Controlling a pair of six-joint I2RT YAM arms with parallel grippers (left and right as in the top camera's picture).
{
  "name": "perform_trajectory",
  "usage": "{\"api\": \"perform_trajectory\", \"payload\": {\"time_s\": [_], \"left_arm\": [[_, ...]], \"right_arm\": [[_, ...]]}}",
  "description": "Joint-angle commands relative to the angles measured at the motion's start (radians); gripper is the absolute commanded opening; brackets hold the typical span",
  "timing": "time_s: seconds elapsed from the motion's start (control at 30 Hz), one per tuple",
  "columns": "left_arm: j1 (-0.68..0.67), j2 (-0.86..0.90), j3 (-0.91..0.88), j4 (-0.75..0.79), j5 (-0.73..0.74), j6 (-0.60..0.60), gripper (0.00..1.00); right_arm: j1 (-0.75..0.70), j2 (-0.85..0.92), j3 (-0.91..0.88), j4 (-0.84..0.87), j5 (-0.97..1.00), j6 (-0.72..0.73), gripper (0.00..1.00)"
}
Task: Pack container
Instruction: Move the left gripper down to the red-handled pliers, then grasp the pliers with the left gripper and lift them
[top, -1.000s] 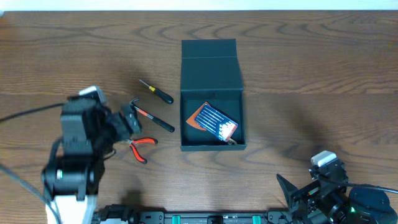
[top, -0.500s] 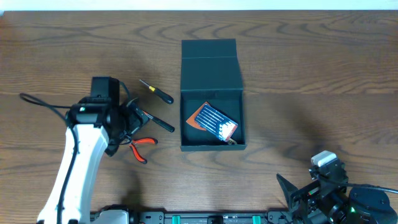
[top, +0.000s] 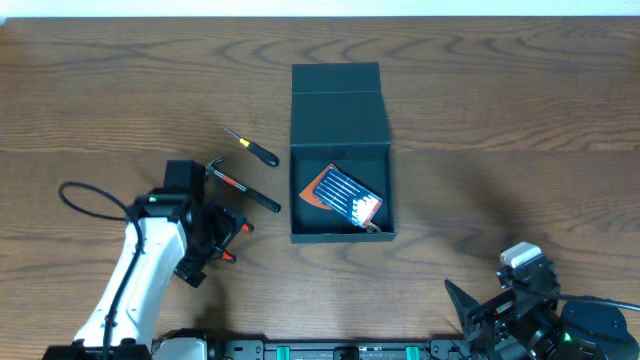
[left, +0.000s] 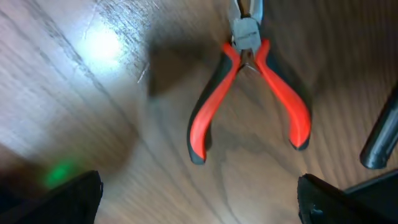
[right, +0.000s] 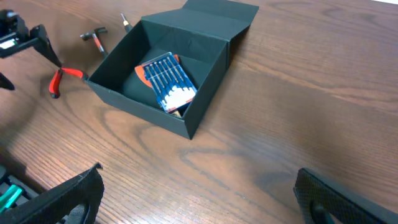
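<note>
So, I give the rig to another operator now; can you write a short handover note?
Left hand: open above the red pliers, not gripping them.
Right hand: open, empty, raised at the near edge of the table.
Container: open, lid folded back, blue pack inside.
Left to do: pliers, small hammer and screwdriver lie on the table left of the container. Pack them, then probably close the lid.

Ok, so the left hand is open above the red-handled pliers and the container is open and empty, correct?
Not quite. The container is open but not empty: the overhead and right wrist views show a blue flat pack lying inside it. The rest holds: the left hand is open above the red-handled pliers.
</note>
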Motion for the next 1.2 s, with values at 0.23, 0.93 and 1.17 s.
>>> {"api": "perform_trajectory", "payload": {"time_s": [0.23,0.93,1.17], "left_arm": [[0.003,0.069,-0.056,0.092,-0.010,-0.031,0.99],[0.003,0.213,-0.056,0.159,-0.001,-0.035,0.76],[0.003,0.213,-0.056,0.183,-0.001,-0.035,0.52]], "right_arm": [[-0.008,-0.003,0.000,0.000,0.000,0.013,0.99],[-0.008,-0.003,0.000,0.000,0.000,0.013,0.99],[-0.008,-0.003,0.000,0.000,0.000,0.013,0.99]]}}
